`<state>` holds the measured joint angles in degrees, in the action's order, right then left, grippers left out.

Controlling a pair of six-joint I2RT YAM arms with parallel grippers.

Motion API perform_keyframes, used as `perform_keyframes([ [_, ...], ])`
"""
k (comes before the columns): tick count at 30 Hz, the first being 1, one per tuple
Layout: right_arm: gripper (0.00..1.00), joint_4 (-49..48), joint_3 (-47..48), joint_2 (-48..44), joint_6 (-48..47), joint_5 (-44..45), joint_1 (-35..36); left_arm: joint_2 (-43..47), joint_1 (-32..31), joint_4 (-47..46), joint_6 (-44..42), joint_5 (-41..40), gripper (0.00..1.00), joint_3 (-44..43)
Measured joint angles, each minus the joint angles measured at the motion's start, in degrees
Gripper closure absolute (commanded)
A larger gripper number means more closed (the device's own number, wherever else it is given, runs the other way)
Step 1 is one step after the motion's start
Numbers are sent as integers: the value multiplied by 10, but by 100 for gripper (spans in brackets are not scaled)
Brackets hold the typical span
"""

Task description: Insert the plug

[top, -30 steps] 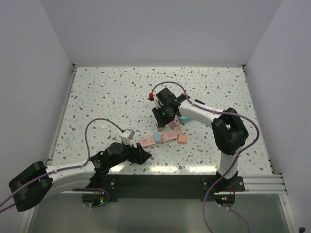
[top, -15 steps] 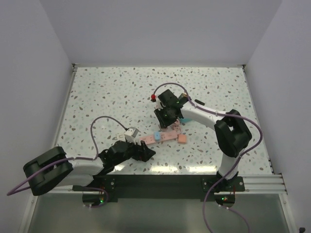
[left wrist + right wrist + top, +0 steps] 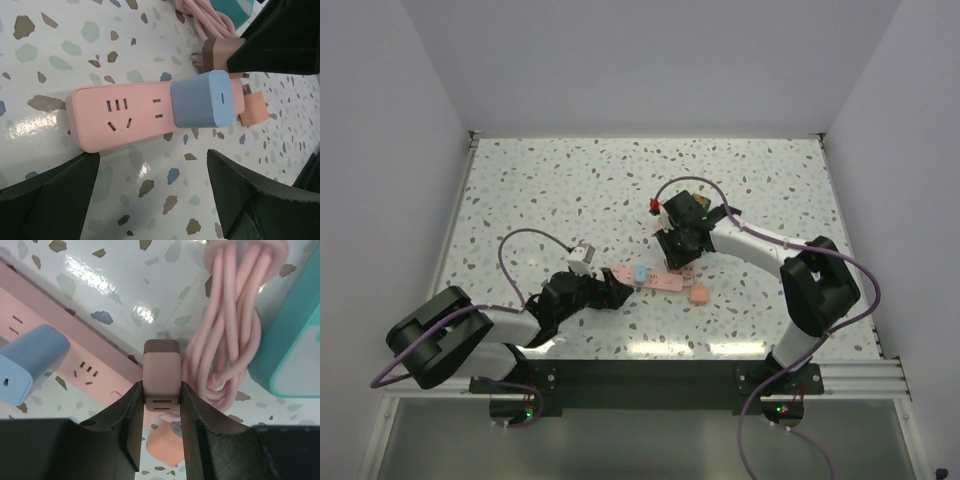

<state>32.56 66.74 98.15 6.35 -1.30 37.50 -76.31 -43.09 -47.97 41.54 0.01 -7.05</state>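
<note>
**Right tool is gripping the plug at the edge of the power strip**

The right tool (image 3: 161, 388) is pinching the taupe plug (image 3: 161, 365) by its two flat sides. The pink cord (image 3: 235, 315) is looping away beside it. The plug is sitting just at the long edge of the pink power strip (image 3: 120, 117), not in any socket. In the left wrist view its prongs (image 3: 197, 59) are showing bare.

A blue adapter (image 3: 202, 100) is occupying part of the strip. The free sockets (image 3: 117, 116) are lying on both sides of the adapter. The left tool (image 3: 152, 159) is standing spread, low on the worktop (image 3: 550, 190) at the strip's end nearest the left arm. I cannot tell whether its fingers are touching the strip.

The step in hand is probably lining the prongs up with a free socket. Doing it well likely means:

- swinging the plug until the prongs are facing squarely into the strip's top face;
- centring them over slots of the matching pattern, clear of the adapter, before any push;
- pressing straight along the prongs, since a slanted push could jam them or tip the light strip;
- having the left tool steady the strip's end so it is not sliding away;
- watching that the coiled cord is not dragging the plug off line.
</note>
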Motion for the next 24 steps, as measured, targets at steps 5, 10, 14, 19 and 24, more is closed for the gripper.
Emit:
perform_keyframes([
  [5, 100, -12, -21, -7, -1, -36, 4, -33, 24, 1, -23, 11, 6, -34],
  [10, 100, -24, -32, -7, -2, -68, 26, -76, 33, -6, -36, 28, 6, -75],
  [14, 100, -19, -31, -8, -2, -74, 34, -102, 39, -5, -38, 41, 6, -96],
  [19, 100, 26, -21, -23, -4, -53, 35, -90, 42, 4, -52, 45, 6, -103],
  [24, 100, 94, 36, -48, -8, -36, 38, -18, 44, 30, -73, 56, 5, -101],
])
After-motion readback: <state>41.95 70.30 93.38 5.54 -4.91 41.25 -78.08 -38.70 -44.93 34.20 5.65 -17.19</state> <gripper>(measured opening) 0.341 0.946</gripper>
